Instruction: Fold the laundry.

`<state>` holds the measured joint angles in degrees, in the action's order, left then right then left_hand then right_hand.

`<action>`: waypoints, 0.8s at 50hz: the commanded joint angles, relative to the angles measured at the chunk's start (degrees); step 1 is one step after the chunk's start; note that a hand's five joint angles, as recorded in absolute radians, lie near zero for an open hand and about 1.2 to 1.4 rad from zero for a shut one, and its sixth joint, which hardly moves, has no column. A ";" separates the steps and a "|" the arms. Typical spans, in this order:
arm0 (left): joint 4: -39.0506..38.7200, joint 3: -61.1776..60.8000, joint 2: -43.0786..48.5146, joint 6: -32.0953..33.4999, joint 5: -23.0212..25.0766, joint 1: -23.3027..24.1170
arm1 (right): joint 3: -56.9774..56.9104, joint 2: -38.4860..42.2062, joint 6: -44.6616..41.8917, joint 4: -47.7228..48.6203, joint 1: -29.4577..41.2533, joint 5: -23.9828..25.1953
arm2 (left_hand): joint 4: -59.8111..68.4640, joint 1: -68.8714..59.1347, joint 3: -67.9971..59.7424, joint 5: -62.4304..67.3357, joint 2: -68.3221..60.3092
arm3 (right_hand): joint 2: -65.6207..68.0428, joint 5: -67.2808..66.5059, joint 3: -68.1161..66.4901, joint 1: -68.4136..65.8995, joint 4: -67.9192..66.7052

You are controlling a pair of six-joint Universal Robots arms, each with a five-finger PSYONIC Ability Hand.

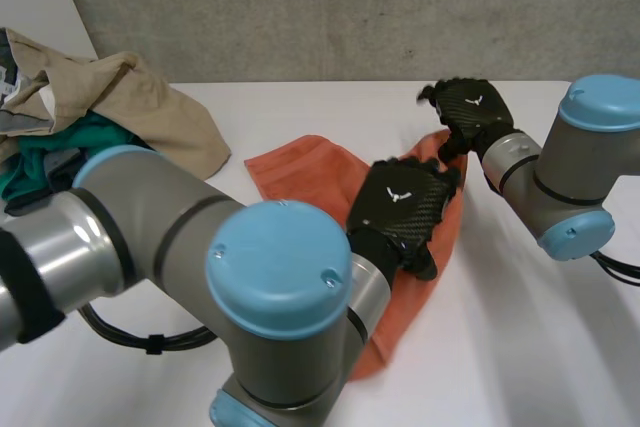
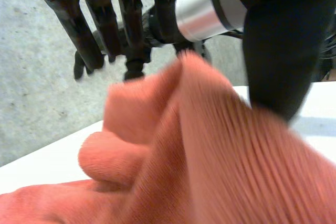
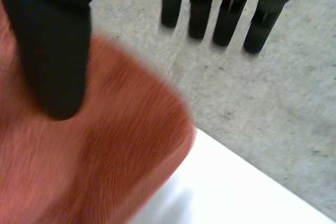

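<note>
Two hands are at one orange towel (image 1: 300, 172), which lies in the middle of the white table (image 1: 530, 347). Nearest, the left arm (image 1: 275, 272) crosses in front and covers the towel's near end, so where that end stops is hidden.

Just beyond the arm, the left hand (image 1: 405, 209) is up off the table at the towel's middle, toward its right edge. In its wrist view the fingers (image 2: 84, 30) reach out straight, clear of the cloth. The towel is bunched up in a ridge under the palm, against the thumb. It looks relaxed rather than clamped, and no pinch shows.

The towel's long axis runs from that covered near end away toward the far right, with a flatter flap spreading left. At its far corner is the right hand (image 1: 472, 115). Its fingers (image 3: 227, 19) are straight too, pointing past the cloth, and the thumb rests across the towel's rounded edge.

The next fold probably turns on this: each hand already has cloth under it, the left nearer the middle and the right at the far tip. The contact under either palm is out of sight.

Farther left, a heap of beige and green clothes (image 1: 120, 107) waits at the table's edge.
</note>
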<state>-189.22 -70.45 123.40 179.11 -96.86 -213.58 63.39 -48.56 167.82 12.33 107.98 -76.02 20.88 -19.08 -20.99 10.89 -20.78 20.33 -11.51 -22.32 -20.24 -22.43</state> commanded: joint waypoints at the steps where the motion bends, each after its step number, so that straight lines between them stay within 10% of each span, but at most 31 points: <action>1: 2.01 -3.54 -8.76 0.63 0.45 -4.02 | 1.73 -8.20 -3.19 -2.39 -0.75 -2.81 | -7.30 5.51 7.41 -7.31 7.20 | -10.33 11.51 12.32 10.24 12.43; 11: 1.75 -8.47 -15.12 4.23 2.81 -18.52 | 6.57 -21.39 -7.67 -21.89 -3.66 -2.90 | -6.63 4.83 6.74 -6.64 6.53 | -10.33 11.51 12.32 10.24 12.43; 18: 2.02 -7.42 -6.95 14.06 16.60 -27.58 | 15.96 -26.57 -8.56 -35.00 -3.31 -2.11 | -4.78 2.98 4.89 -4.79 4.68 | -10.33 11.51 12.32 10.24 12.43; 26: 1.84 -1.80 3.60 24.62 24.35 -32.78 | 35.29 -33.78 -7.15 -27.46 2.57 -2.64 | -4.27 2.48 4.38 -4.28 4.18 | -6.88 8.07 8.87 6.79 8.98; 40: 1.49 0.06 5.01 18.30 21.90 -30.58 | 48.32 -32.39 7.61 -13.13 15.76 -10.20 | -4.27 2.48 4.38 -4.28 4.18 | -3.02 4.20 5.01 2.93 5.12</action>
<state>-187.66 -69.88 129.39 199.92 -73.42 -245.37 110.13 -82.82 172.28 -4.17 119.97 -83.90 14.37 -14.29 -14.79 4.23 -14.54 12.09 -3.00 -12.38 -12.93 -12.22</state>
